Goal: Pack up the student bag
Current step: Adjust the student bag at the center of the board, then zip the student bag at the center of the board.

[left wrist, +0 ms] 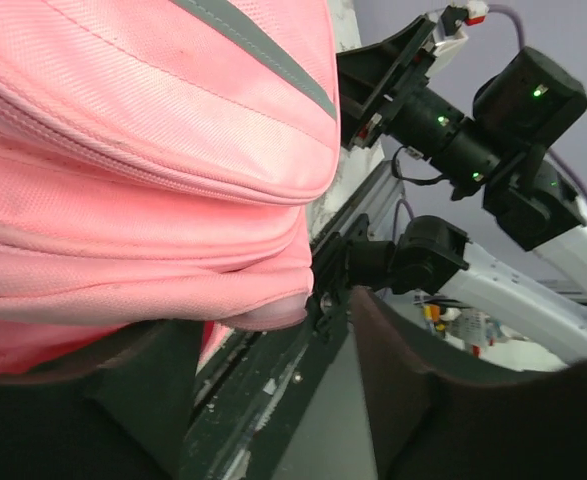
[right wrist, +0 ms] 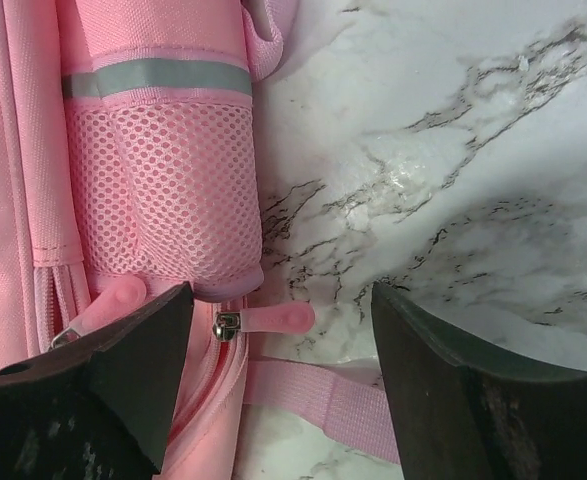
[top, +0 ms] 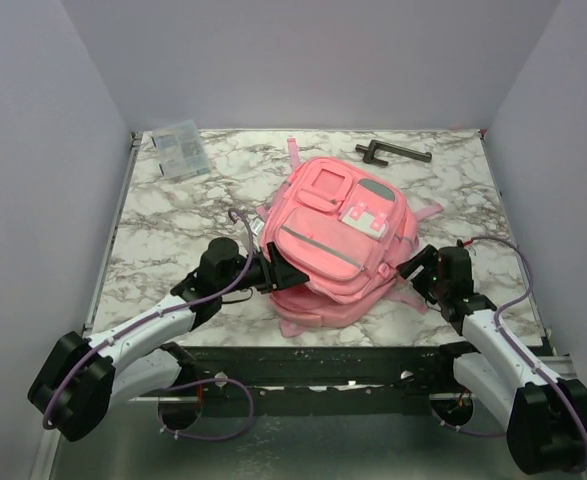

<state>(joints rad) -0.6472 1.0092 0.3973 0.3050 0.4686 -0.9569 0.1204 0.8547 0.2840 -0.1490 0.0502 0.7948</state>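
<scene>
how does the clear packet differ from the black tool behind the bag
The clear packet is flat, rectangular and see-through; the black tool is slim, dark and L-shaped. The packet lies far left, the tool far right. Both lie on the marble table, outside the student bag.

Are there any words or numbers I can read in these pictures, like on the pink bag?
No text here can be read.
On the bag, the white patch is too blurred to read.
On the packet at the back left, the marks are too small to read.
The wrist views show no writing.
</scene>
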